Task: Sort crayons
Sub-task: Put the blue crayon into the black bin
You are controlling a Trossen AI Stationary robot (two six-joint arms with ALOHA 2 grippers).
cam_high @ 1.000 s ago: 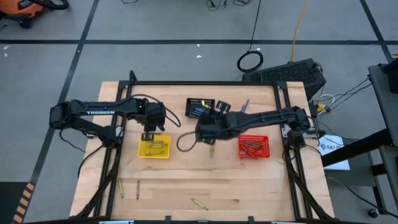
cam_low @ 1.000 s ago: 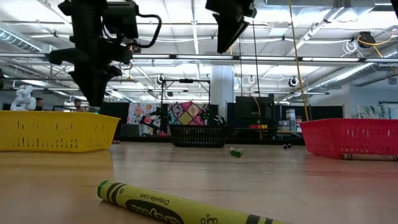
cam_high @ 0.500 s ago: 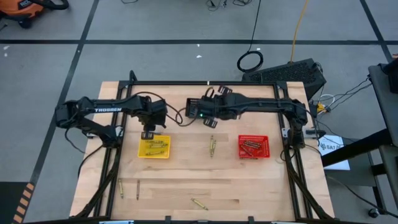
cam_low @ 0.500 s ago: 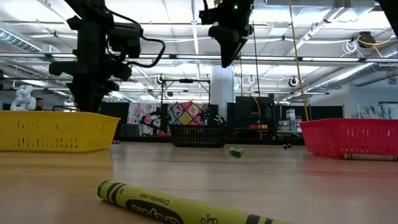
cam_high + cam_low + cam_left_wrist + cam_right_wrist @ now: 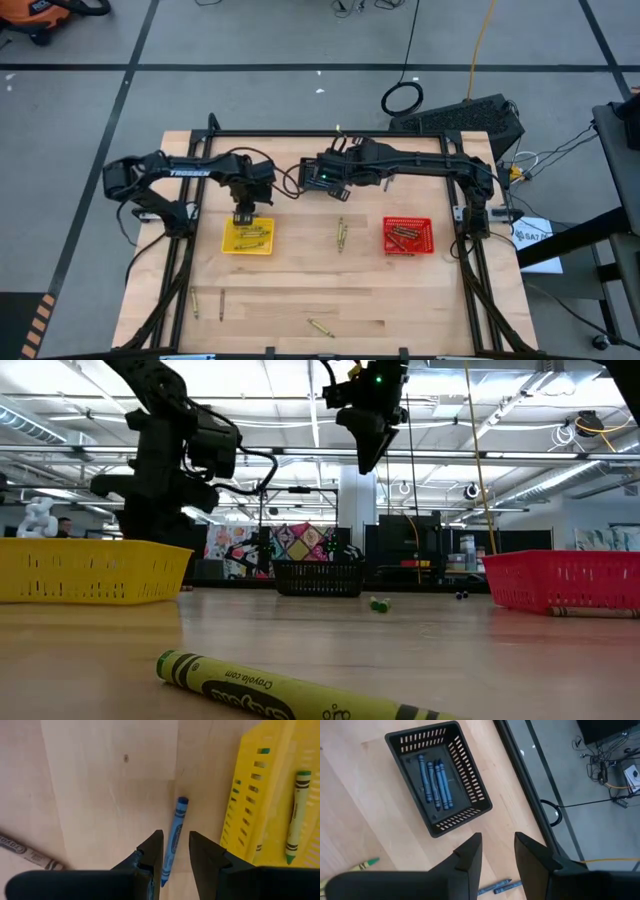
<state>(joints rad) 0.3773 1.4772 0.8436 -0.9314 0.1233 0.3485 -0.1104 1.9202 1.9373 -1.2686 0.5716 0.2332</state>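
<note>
My left gripper (image 5: 175, 834) points down, low over the table by the far side of the yellow basket (image 5: 247, 238). It is open, with a finger on either side of a blue crayon (image 5: 175, 832) that lies flat on the wood. My right gripper (image 5: 497, 836) is open and holds nothing. It hangs high over the black basket (image 5: 436, 779), which holds several blue crayons (image 5: 434, 784). Yellow-olive crayons (image 5: 295, 817) lie in the yellow basket. The red basket (image 5: 408, 236) holds brown-red crayons.
Loose crayons lie on the table: two at mid-table (image 5: 340, 235), two near the front left (image 5: 195, 303), and one at the front (image 5: 320, 328), close to the low camera (image 5: 290, 695). A brown crayon (image 5: 27, 854) lies near my left gripper. Two blue ones (image 5: 500, 886) lie beside the black basket.
My right gripper has swung from mid-table toward the far edge and now hangs over the black basket. My left gripper has come down toward the table beside the yellow basket.
</note>
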